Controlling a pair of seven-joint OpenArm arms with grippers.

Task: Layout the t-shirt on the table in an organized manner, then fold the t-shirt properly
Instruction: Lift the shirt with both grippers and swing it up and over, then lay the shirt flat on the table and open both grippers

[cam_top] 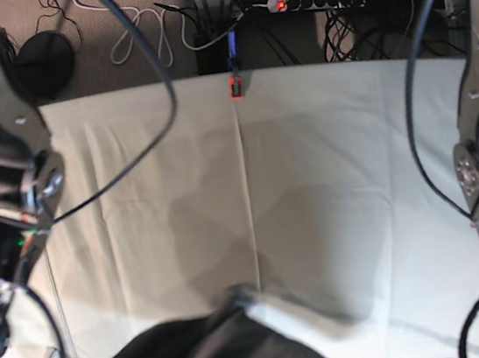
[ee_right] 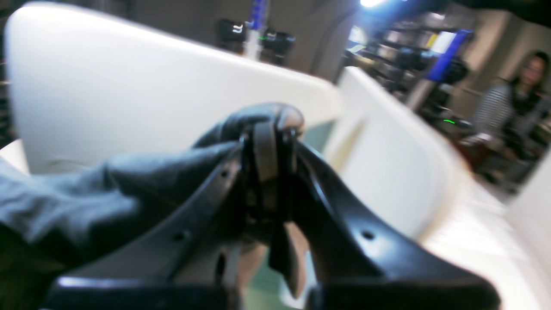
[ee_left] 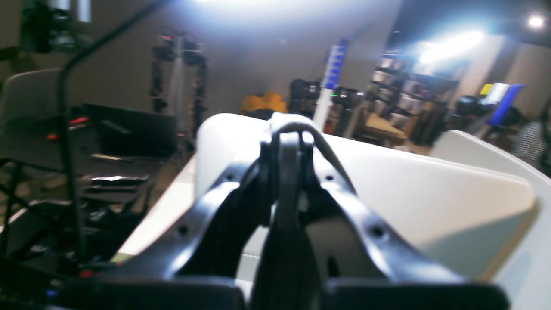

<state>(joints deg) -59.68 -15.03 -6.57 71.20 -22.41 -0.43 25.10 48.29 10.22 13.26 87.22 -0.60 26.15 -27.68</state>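
Black and filling the bottom of the left wrist view, the left gripper (ee_left: 287, 142) points up and away with its jaws drawn tight together, and a thin strip of grey fabric looks pinched between the tips, though blur makes this hard to confirm. Beyond the tips stand pale curved panels (ee_left: 430, 202), and behind those a dim, blurred room with shelving (ee_left: 400, 103), a yellow heap (ee_left: 263, 103) and a dark chair (ee_left: 38, 116) to the left of the gripper. Next, in the right wrist view, the right gripper (ee_right: 269, 142) is closed hard on the t-shirt (ee_right: 86, 193): grey cloth bunches over the tips and trails off to the left of the jaws, hanging in loose folds. More pale panels (ee_right: 129, 90) rise behind this gripper, and to its far right a person in a striped top (ee_right: 512, 112) is seen, out of focus. Last, the base view looks down on the table (cam_top: 310, 178), its mint-green cover creased down the middle and pinned at the far edge by a red-black clamp (cam_top: 234, 86). Dark cloth, the t-shirt, hangs blurred across the near edge of the table at the bottom of the view, with a lighter smeared band along its upper right side; neither gripper can be made out here. Arm links flank the table on both sides, and beyond its far edge lie cables (cam_top: 136, 34) and a power strip (cam_top: 313, 0) on the floor.
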